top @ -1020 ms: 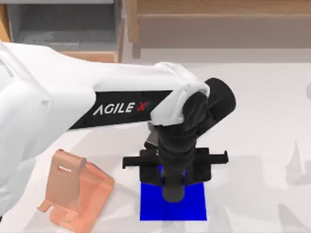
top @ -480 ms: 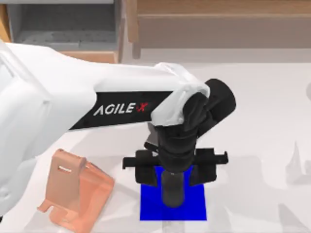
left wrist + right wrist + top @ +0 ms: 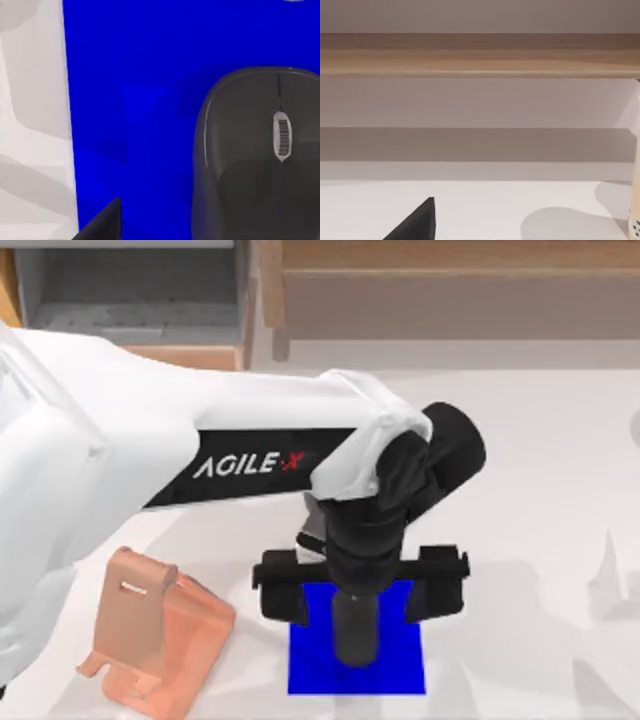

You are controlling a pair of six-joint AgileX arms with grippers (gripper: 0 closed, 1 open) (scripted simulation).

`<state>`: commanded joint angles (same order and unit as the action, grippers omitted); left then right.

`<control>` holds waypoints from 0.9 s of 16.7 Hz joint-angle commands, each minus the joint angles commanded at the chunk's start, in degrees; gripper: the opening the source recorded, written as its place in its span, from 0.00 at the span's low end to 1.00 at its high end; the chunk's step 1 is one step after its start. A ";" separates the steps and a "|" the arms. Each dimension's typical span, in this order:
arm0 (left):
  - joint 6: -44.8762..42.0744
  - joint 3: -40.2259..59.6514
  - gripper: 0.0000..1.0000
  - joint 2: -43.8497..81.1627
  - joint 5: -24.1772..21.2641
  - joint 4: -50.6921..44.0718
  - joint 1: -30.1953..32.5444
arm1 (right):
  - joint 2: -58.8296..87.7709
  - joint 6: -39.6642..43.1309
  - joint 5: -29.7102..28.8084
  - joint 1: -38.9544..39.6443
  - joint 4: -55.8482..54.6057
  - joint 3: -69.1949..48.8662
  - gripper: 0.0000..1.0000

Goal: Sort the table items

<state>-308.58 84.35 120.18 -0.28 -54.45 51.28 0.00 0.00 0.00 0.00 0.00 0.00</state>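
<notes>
One arm is at work, the left one; it reaches from the top view's left side out over the blue mat [image 3: 400, 665]; the left gripper [image 3: 360, 592] hangs just above the mat with its two fingers spread wide, one on each side; the dark grey mouse [image 3: 257, 160] lies flat on the mat between them, and nothing is gripping it; the pink stand [image 3: 150, 638] sits on the white table [image 3: 540, 440] to the left of the mat, near it but apart.
</notes>
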 joint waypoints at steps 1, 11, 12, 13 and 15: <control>0.00 0.00 1.00 0.00 0.00 0.00 0.00 | 0.00 0.00 0.00 0.00 0.00 0.00 1.00; -14.56 18.92 1.00 9.10 0.12 -10.47 -3.88 | 0.00 0.00 0.00 0.00 0.00 0.00 1.00; -17.30 22.77 1.00 11.07 0.10 -12.52 -4.69 | 0.00 0.00 0.00 0.00 0.00 0.00 1.00; -20.07 26.73 1.00 13.05 0.07 -14.62 -5.52 | 0.00 0.00 0.00 0.00 0.00 0.00 1.00; -25.49 34.68 1.00 16.85 -0.01 -18.75 -7.21 | 0.00 0.00 0.00 0.00 0.00 0.00 1.00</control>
<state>-334.07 119.04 137.03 -0.29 -73.20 44.07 0.00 0.00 0.00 0.00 0.00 0.00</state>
